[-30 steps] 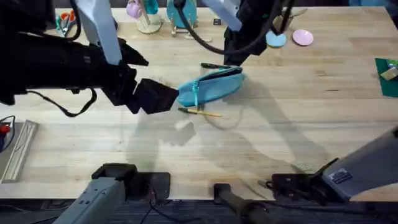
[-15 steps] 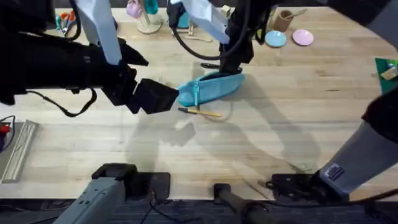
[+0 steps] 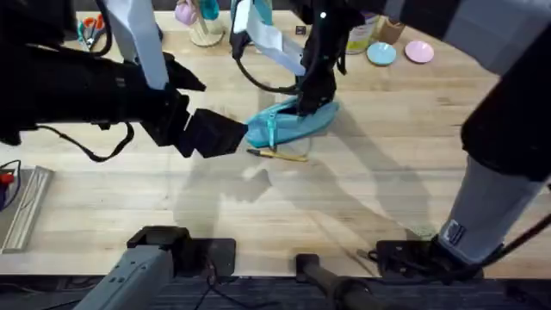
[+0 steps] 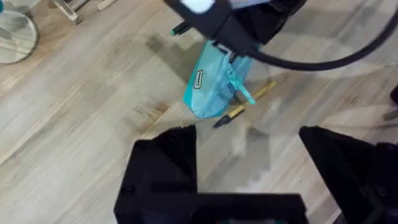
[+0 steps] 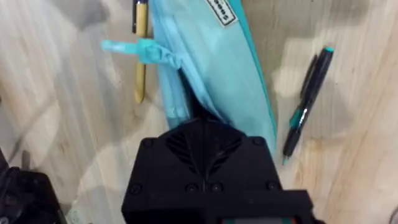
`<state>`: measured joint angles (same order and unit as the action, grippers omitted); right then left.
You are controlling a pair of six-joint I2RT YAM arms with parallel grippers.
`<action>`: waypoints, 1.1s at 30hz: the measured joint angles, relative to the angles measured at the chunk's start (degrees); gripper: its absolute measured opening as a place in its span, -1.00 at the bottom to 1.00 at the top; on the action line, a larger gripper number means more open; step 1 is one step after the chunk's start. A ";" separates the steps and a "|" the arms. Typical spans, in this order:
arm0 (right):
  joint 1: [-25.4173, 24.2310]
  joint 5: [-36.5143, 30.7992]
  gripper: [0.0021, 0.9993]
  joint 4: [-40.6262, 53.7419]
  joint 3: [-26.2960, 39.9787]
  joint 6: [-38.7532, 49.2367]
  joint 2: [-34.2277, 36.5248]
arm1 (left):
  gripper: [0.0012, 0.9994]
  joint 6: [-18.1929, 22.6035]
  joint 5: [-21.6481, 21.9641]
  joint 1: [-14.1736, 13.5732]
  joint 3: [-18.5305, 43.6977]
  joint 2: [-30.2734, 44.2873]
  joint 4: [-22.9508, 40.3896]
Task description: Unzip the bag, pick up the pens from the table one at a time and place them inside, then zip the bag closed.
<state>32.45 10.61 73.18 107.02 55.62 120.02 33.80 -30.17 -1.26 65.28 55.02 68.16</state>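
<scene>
The teal bag lies in the middle of the table, its zipper pull strap hanging at the end near my left gripper. My right gripper comes down onto the bag's far side. In the right wrist view its fingers are pressed together at a dark fold of the bag. My left gripper hovers open just left of the bag's end, holding nothing. The yellow pen lies along the bag's near side. The black pen lies on the wood at its far side.
Cups and holders stand along the back edge, with scissors at the back left and blue and pink discs at the back right. A grey tray sits at the left edge. Bare wood spreads in front of the bag.
My right arm has swung in from the back right and lowered its gripper onto the bag, covering the black pen from above. The left arm has stayed still.
</scene>
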 joint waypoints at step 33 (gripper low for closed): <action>0.15 0.92 0.99 -2.68 0.01 1.63 2.61 | 0.99 -0.02 0.00 0.00 0.00 0.00 0.00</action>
<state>32.60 11.53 70.50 107.03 57.25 122.63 33.78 -30.17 -1.26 65.28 55.02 68.16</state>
